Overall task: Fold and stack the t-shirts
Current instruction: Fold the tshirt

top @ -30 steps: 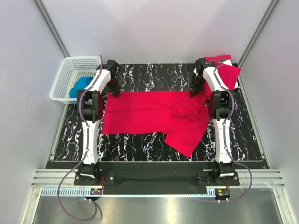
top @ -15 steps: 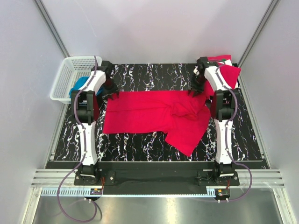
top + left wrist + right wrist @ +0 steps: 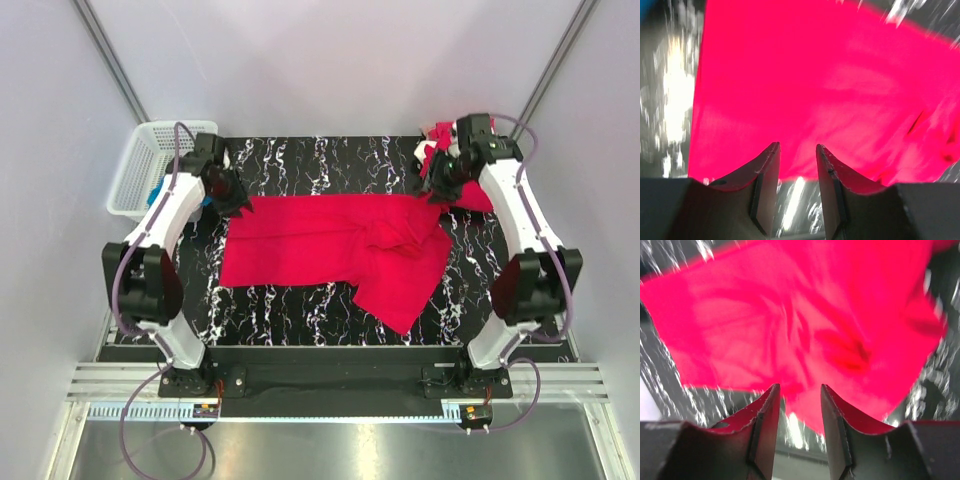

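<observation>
Spanning the marbled table point(image 3: 300, 320), a red t-shirt point(image 3: 320, 245) is laid flat, long axis left to right, one flap pointing to the near edge. More t-shirts point(image 3: 468, 197) are piled far right. The left gripper point(image 3: 235, 203) and right gripper point(image 3: 432, 190) are held released, empty, at the laid shirt's far corners.

A: Walls?
B: Plain white walls point(image 3: 330, 60), even light, metal struts point(image 3: 108, 70) in both corners.
A: Surface?
B: Black tabletop point(image 3: 330, 160), white marbling. Aluminium rails point(image 3: 330, 382) along near edge, shiny metal sheet point(image 3: 330, 445) below.
</observation>
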Controlling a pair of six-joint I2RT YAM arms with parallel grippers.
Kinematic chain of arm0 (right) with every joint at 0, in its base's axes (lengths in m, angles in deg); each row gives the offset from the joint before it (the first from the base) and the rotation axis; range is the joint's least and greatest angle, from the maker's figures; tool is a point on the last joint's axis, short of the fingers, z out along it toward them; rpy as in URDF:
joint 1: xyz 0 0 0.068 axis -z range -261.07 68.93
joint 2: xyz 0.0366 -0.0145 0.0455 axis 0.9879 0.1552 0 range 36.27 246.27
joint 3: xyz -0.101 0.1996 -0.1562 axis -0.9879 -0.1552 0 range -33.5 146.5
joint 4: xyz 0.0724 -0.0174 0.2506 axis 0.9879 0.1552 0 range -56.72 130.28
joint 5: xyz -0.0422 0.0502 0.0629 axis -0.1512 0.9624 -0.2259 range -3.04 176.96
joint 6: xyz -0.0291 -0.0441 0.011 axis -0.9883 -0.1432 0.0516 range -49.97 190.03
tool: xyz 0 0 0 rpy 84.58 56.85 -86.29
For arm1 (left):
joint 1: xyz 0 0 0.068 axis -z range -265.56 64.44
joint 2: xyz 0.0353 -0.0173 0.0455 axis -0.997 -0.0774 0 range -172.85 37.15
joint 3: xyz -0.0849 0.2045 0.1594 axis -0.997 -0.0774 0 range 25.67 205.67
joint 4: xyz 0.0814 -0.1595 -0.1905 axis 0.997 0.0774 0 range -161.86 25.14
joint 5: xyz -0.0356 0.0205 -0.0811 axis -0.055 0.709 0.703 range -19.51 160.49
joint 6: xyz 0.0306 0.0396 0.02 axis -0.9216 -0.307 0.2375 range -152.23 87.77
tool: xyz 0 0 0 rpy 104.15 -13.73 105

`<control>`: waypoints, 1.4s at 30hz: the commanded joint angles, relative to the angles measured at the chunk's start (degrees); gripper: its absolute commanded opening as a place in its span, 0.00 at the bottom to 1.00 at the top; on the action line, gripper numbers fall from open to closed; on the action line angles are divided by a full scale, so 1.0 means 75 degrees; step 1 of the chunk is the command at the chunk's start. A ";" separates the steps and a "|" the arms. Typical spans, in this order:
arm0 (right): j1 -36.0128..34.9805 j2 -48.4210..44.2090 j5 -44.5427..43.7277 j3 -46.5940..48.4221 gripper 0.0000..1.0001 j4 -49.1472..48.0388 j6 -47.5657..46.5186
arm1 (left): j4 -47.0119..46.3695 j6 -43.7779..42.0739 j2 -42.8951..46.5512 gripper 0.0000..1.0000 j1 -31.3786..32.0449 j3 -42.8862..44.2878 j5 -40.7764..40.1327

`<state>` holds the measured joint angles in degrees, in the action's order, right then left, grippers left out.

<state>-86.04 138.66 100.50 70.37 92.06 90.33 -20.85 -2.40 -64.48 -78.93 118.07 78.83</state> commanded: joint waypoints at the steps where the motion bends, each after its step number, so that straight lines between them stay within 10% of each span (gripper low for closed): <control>1: -0.0028 -0.1611 0.0480 -0.2790 0.44 -0.0513 0.0551 | -0.0202 0.0136 0.1442 0.40 0.0076 -0.1907 0.0212; 18: -0.1328 -0.4533 0.0410 -0.6489 0.42 0.0599 0.1805 | -0.0824 0.0699 0.3717 0.43 0.0112 -0.5370 0.0834; 42: -0.2302 -0.5122 0.0504 -0.8788 0.46 -0.0466 0.3692 | -0.0590 0.0652 0.4081 0.43 0.0111 -0.5289 0.0798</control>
<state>-102.24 98.64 104.61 4.52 92.83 114.55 -25.07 2.73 -35.73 -78.23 76.54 83.59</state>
